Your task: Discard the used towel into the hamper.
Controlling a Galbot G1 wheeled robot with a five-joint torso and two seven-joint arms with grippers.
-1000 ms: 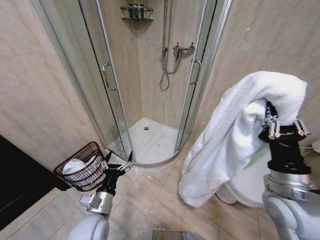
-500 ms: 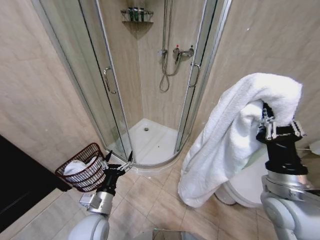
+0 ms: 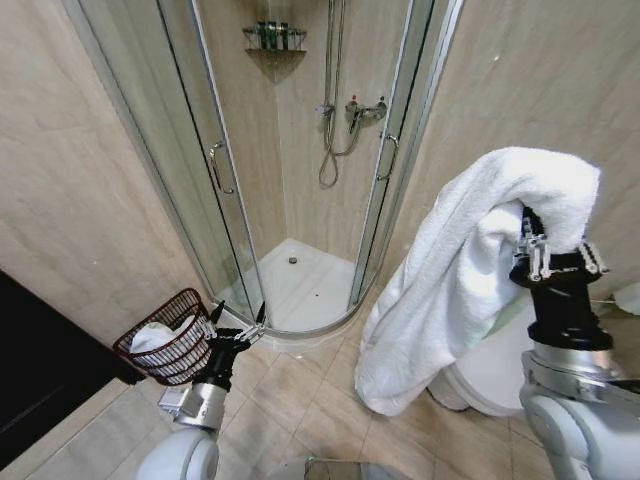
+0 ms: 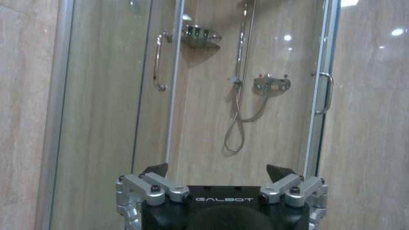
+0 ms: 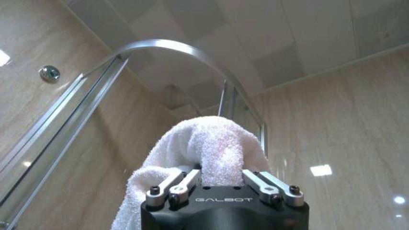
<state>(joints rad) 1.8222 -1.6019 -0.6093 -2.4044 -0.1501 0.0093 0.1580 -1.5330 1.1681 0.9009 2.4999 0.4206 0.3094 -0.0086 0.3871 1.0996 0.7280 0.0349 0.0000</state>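
Note:
A large white towel (image 3: 470, 270) hangs from my right gripper (image 3: 545, 240), which is raised at the right and shut on a fold of it (image 5: 221, 153); the rest drapes down toward the floor. The hamper (image 3: 165, 340), a reddish-brown wire basket with white cloth inside, sits on the floor at the lower left beside the shower. My left gripper (image 3: 237, 318) is held low, just right of the hamper, open, fingers (image 4: 156, 170) pointing at the shower with nothing between them.
A corner shower cabin (image 3: 300, 150) with glass doors and a white tray stands straight ahead. A white toilet (image 3: 500, 375) is at the lower right behind the towel. A dark cabinet (image 3: 40, 370) sits at the left. Tiled floor (image 3: 300, 400) lies between.
The whole view has shifted slightly, so the camera moved. The right gripper with the towel has stayed almost still; the left arm holds its pose.

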